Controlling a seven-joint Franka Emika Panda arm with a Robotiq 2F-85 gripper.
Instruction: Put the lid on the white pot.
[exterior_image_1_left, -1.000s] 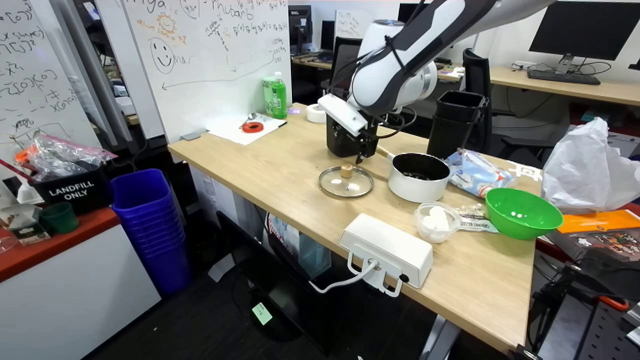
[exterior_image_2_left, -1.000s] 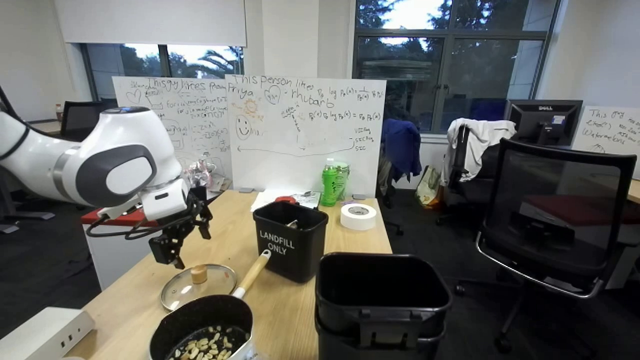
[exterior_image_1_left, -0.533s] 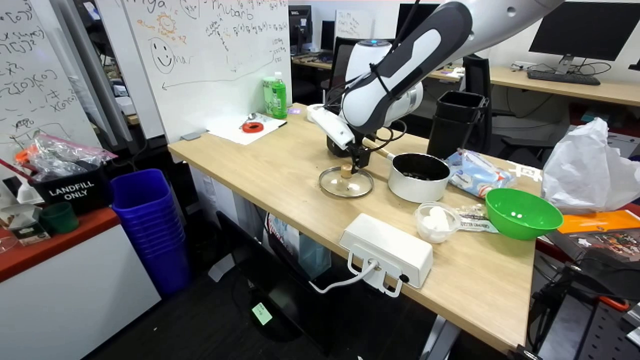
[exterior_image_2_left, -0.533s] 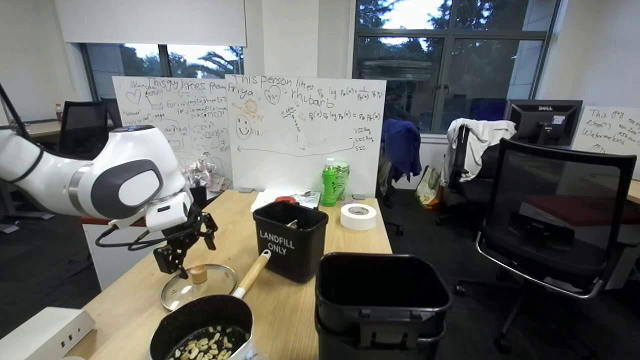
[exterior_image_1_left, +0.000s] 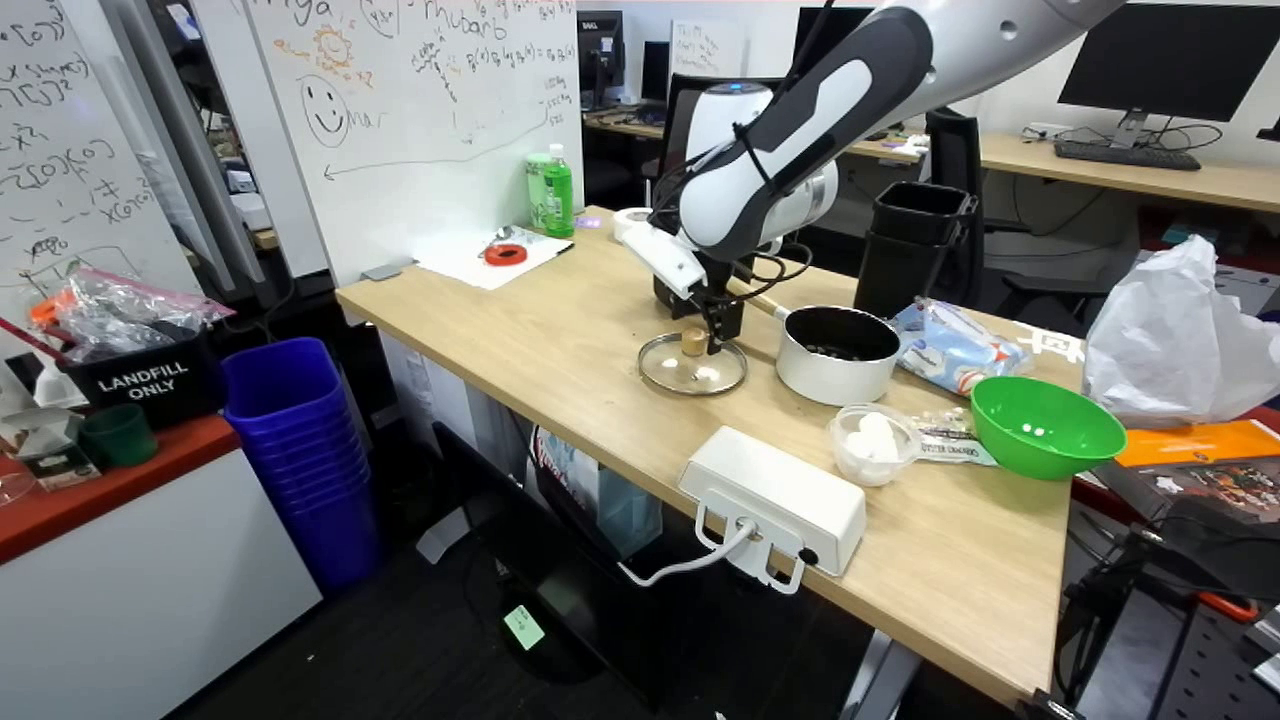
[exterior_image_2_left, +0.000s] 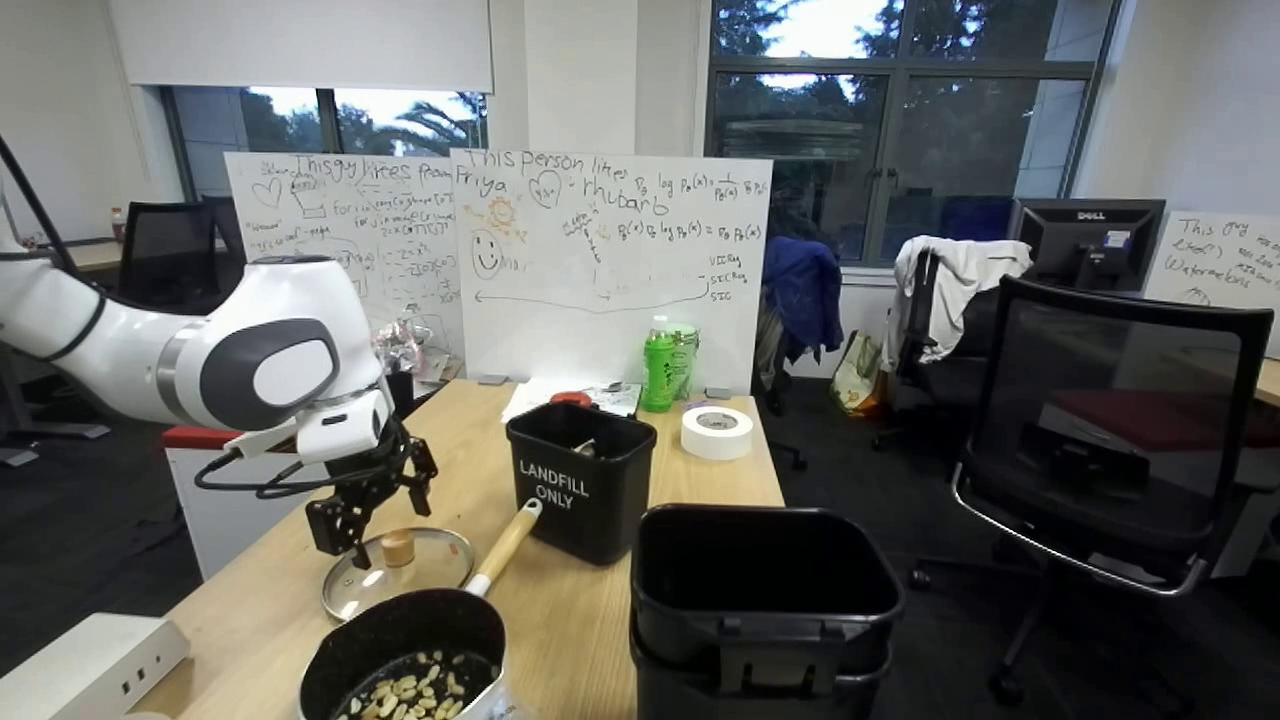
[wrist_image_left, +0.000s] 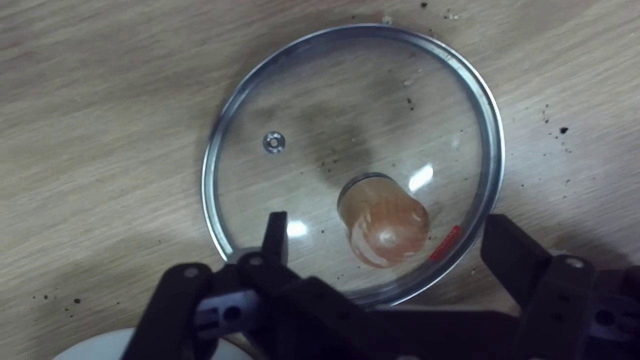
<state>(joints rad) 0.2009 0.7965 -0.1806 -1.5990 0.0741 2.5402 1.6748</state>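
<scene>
My gripper (wrist_image_left: 385, 225) spread wide, holding nothing, knob (wrist_image_left: 390, 232) between its fingers (wrist_image_left: 515, 260), lid (wrist_image_left: 345, 145) flat on the table (exterior_image_1_left: 540, 310), pot (exterior_image_1_left: 838, 375) just beside, in an exterior view power box (exterior_image_2_left: 85, 665) near left, bin (exterior_image_2_left: 585, 490) by the handle (exterior_image_2_left: 507, 548) lettered “LANDFILL ONLY”, “DELL” monitor (exterior_image_2_left: 1085, 245) far right

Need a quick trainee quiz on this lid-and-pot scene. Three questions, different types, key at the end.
1. True or false: the lid lies on the table, beside the pot.
2. Pick one. The lid's knob looks like:
A) black plastic
B) wood
C) bare steel
3. Fill in with open or shut: the hand is ____, not gripping the knob.

Key: 1 true; 2 B; 3 open.
</scene>
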